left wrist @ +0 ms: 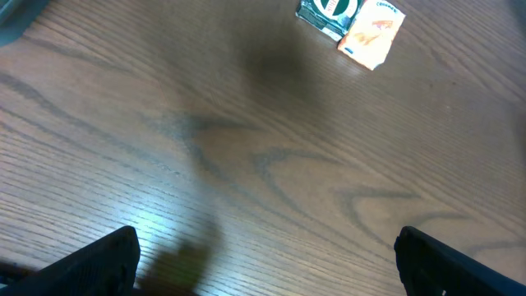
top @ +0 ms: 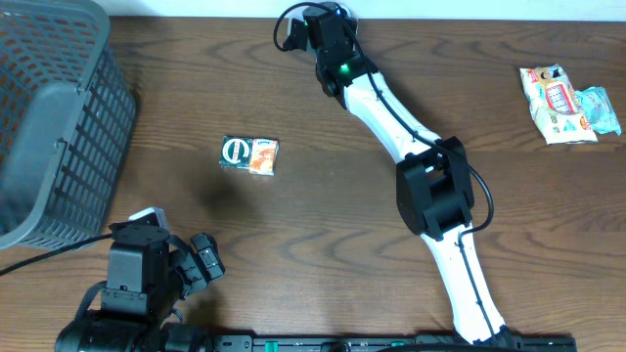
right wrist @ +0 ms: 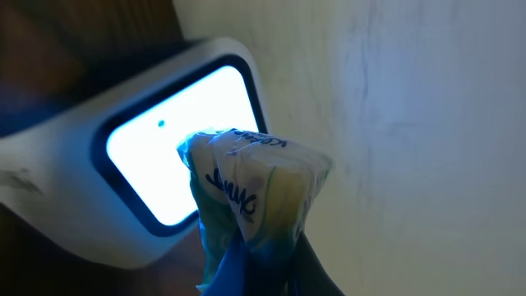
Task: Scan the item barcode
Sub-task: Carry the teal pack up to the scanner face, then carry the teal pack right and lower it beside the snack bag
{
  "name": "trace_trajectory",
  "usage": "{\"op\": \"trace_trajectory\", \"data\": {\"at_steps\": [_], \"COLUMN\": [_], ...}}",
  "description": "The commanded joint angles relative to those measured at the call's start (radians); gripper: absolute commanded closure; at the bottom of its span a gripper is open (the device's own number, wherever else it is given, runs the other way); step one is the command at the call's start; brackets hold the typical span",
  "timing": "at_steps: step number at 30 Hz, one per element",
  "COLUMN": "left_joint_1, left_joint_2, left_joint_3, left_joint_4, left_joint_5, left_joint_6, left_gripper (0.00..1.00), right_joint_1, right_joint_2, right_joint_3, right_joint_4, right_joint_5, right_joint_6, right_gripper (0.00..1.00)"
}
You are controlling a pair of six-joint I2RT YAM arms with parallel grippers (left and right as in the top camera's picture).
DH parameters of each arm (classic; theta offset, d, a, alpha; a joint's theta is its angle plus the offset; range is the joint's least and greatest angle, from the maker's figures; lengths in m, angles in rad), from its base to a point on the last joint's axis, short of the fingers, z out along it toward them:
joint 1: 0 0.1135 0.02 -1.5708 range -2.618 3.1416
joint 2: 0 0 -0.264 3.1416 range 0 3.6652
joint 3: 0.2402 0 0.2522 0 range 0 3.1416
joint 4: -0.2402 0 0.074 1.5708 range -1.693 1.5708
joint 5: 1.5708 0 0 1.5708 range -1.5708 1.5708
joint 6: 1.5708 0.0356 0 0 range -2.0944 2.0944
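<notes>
In the right wrist view my right gripper (right wrist: 271, 267) is shut on the item (right wrist: 255, 185), a crumpled pale yellow and blue-green packet with dark lettering. The packet stands right in front of the lit window of a white scanner (right wrist: 74, 205). Its barcode does not show. Overhead, the right gripper (top: 321, 27) reaches to the table's far edge, and the packet is hidden under it. My left gripper (top: 199, 260) hangs open over bare wood near the front left. Its dark fingertips (left wrist: 103, 263) sit wide apart with nothing between them.
A small green and orange packet (top: 249, 154) lies on the table left of centre, also at the top of the left wrist view (left wrist: 352, 20). More snack packets (top: 567, 103) lie at the far right. A grey mesh basket (top: 59, 117) fills the left side.
</notes>
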Motion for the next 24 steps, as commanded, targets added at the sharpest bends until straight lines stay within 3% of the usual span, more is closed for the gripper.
{"op": "trace_trajectory", "data": {"at_steps": [1,5,10,17,24], "left_joint_1": [0.002,0.002,0.002,0.002,0.002], "left_joint_2": [-0.004,-0.004,-0.004,-0.004,-0.004], "left_joint_3": [-0.001,-0.001,-0.001,-0.001,-0.001], "left_joint_4": [-0.003,-0.003,-0.003,-0.003,-0.003], "left_joint_5": [-0.009,-0.009,-0.009,-0.009,-0.009], "left_joint_6": [0.002,0.002,0.002,0.002,0.002], "left_gripper": [0.02,0.03,0.02,0.02,0.02], "right_joint_1": [-0.008,-0.03,-0.1,-0.284,-0.483], "right_joint_2": [-0.006,-0.033,-0.103,-0.211,-0.216], "right_joint_3": [0.019,0.019,0.019,0.019,0.018], "right_joint_4": [0.013,0.025,0.013,-0.355,-0.62], "right_joint_5": [0.085,0.124,0.209,0.06,0.057], "right_joint_6": [-0.014,0.078,0.37,0.692,0.988], "right_gripper": [0.99,0.99,0.99,0.99,0.99]}}
